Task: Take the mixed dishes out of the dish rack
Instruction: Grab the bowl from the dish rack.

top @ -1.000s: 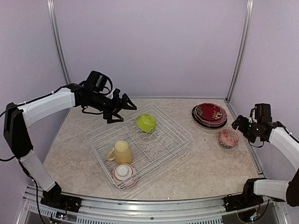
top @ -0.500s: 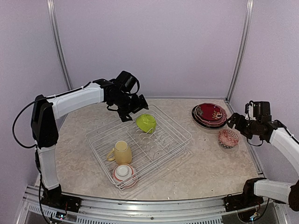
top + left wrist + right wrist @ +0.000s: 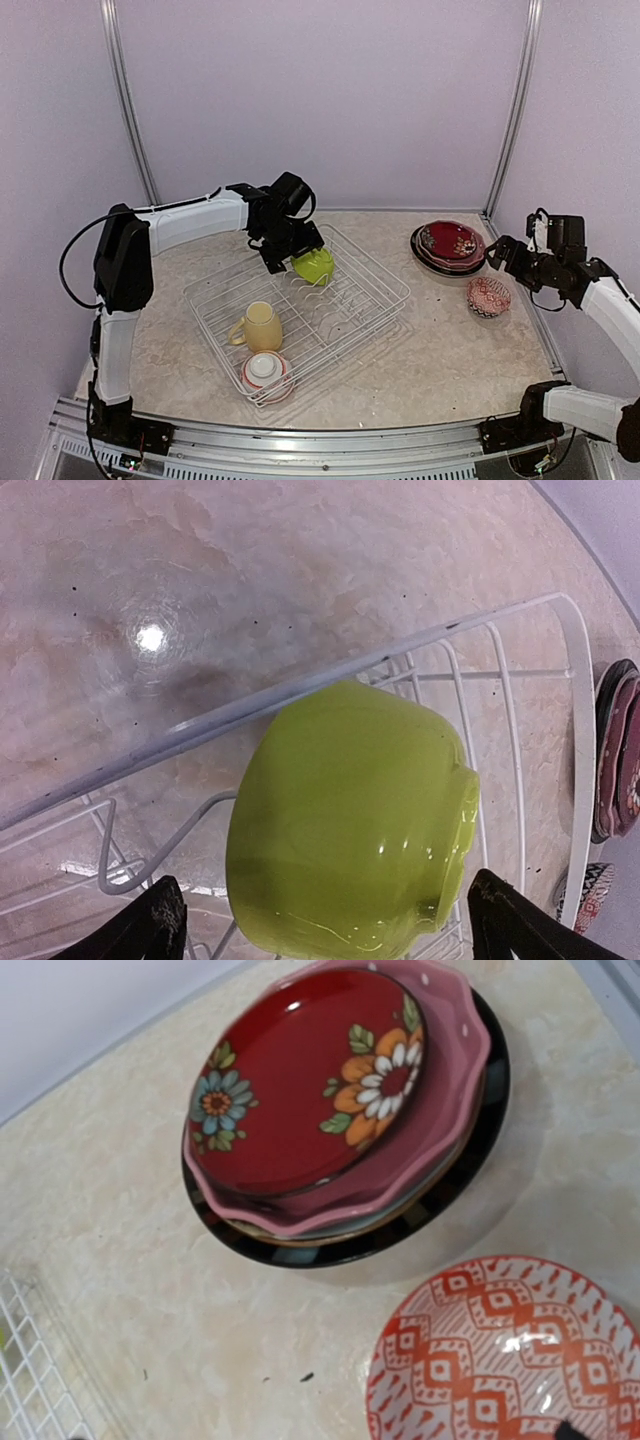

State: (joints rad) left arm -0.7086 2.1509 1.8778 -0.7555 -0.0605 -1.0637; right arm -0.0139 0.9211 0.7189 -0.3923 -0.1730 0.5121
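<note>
Dishes in the dish rack [image 3: 355, 305], nearest first: a red-and-white bowl [image 3: 265, 370], a pale yellow mug [image 3: 260, 326], then a lime green bowl [image 3: 313, 264] on its side at the far corner. Left gripper [image 3: 330, 930] straddles it, fingers [image 3: 155, 920] spread wide. Its glossy curved wall could slip free on closing, or a finger could snag wire and drag the rack. Right gripper [image 3: 505, 256] hovers by the stacked plates [image 3: 450, 245]; its fingers are spread wide.

The white left arm [image 3: 190, 220] stretches forward, its black left gripper [image 3: 297, 252] splayed wide; the black right gripper [image 3: 500, 255] hovers, angled downward.
</note>
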